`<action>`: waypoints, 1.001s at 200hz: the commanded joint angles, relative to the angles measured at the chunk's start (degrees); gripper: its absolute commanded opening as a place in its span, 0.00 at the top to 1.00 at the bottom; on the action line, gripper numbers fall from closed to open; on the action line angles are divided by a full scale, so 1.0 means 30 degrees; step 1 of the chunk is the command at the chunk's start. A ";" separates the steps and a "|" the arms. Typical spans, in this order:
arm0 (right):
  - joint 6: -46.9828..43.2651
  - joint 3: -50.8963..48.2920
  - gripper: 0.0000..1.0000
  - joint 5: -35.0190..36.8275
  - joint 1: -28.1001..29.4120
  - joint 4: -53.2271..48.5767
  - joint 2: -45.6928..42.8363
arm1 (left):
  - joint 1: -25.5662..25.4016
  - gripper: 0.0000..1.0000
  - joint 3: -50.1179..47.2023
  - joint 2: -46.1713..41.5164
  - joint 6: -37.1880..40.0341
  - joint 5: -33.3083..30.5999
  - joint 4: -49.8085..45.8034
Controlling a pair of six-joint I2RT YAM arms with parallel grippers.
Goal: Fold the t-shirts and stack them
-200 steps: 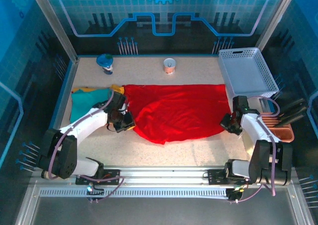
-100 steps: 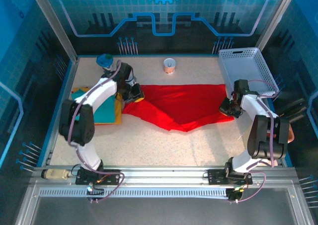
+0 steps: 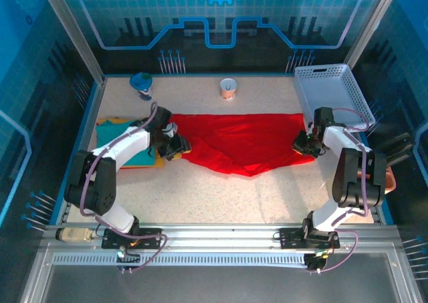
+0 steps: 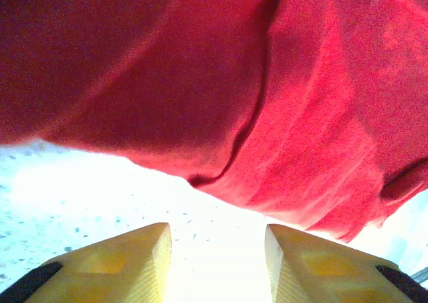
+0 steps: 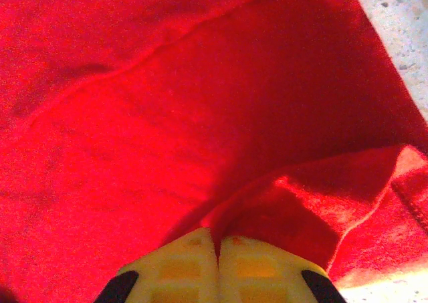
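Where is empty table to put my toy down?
The biggest bare patch is the near strip of table, between the red t-shirt and the arms' bases. A smaller one lies at the back, between the blue object and the small cup. The left side is crowded with the folded teal t-shirt; the right with the white basket.

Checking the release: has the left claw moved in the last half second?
Yes: the left claw has drawn back toward the near edge, away from the blue cup.
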 commanded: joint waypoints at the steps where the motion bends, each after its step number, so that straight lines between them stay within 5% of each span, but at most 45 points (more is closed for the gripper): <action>1: -0.0344 -0.0255 1.00 -0.0284 -0.0177 0.0036 0.0240 | -0.0858 0.60 -0.1352 0.0017 -0.0910 -0.0029 0.3063; 91: -0.0434 -0.0157 1.00 -0.0584 -0.0254 -0.0008 0.0355 | -0.1269 0.68 -0.1793 0.1050 -0.0485 -0.2063 0.5961; 149: -0.0463 -0.0085 1.00 -0.0649 -0.0338 -0.0059 0.0438 | -0.1357 1.00 -0.0499 0.1680 -0.0504 -0.1529 0.5038; 200: -0.0435 0.0008 1.00 -0.0913 -0.0375 -0.0063 0.0605 | -0.1379 1.00 0.1473 0.1219 0.0012 -0.1530 0.1684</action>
